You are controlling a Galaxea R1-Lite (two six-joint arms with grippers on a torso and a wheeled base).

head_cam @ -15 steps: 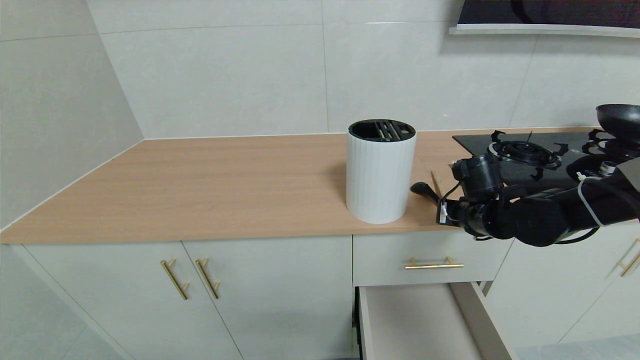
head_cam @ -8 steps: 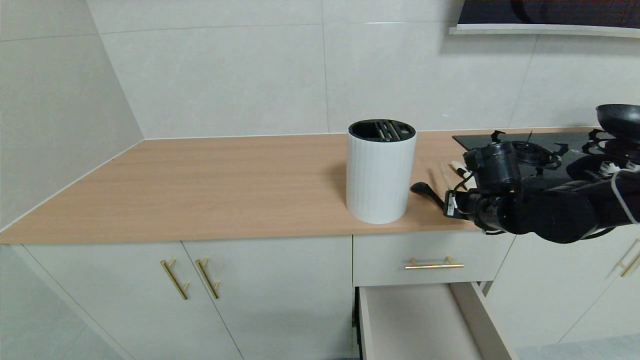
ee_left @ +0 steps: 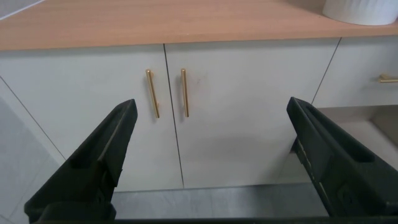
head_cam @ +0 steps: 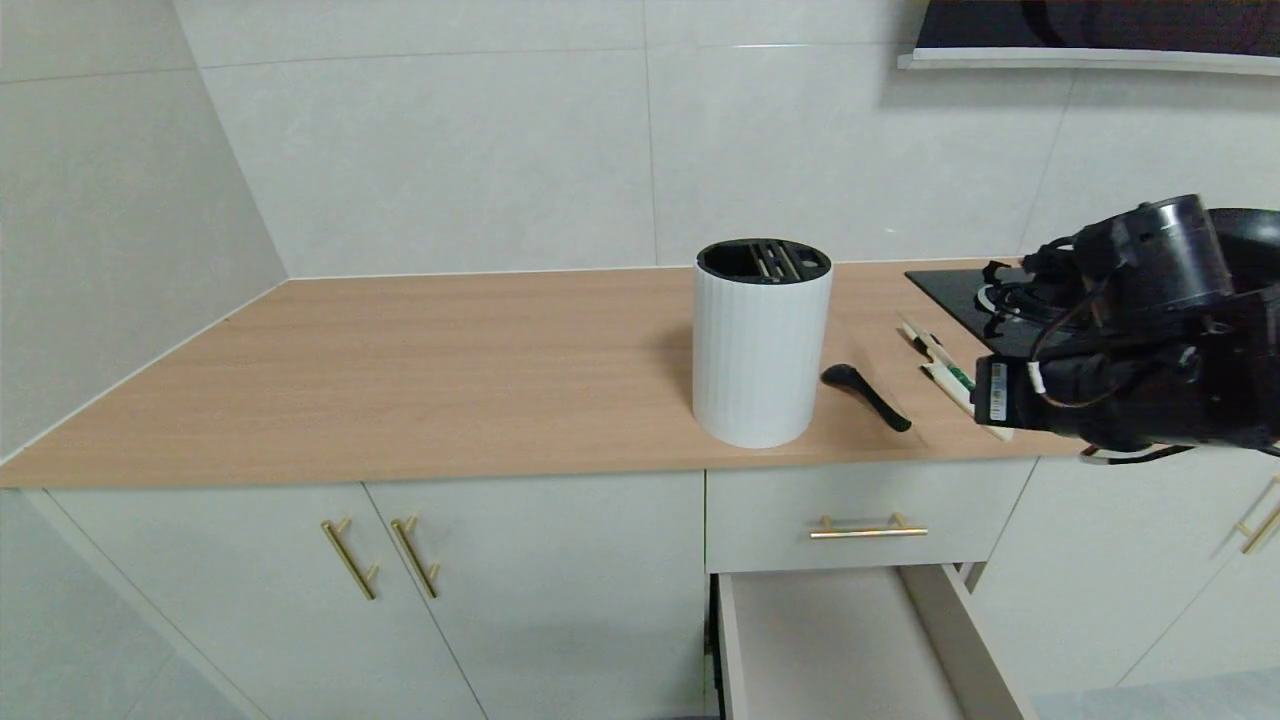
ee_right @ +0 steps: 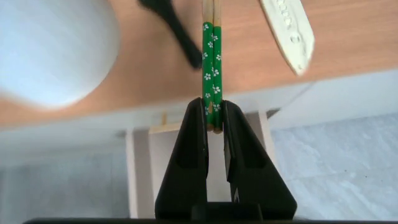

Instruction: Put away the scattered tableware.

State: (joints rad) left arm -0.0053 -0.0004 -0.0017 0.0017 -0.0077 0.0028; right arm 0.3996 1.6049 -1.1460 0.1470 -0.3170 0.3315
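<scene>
The green chopsticks (ee_right: 211,68) are pinched in your right hand (ee_right: 213,115), running straight out from it over the counter (head_cam: 450,370) edge. The white holder (head_cam: 762,345) stands to that hand's left, beyond the black spoon (head_cam: 865,395). Since a second ago that arm has risen and swung right, away from the holder, while your left hand (ee_left: 211,162) gapes wide.

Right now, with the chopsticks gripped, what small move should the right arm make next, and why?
Probably carry the right end effector toward the slotted top of the white holder: it is shut on the green chopsticks, and the holder stands to its left on the counter.
</scene>
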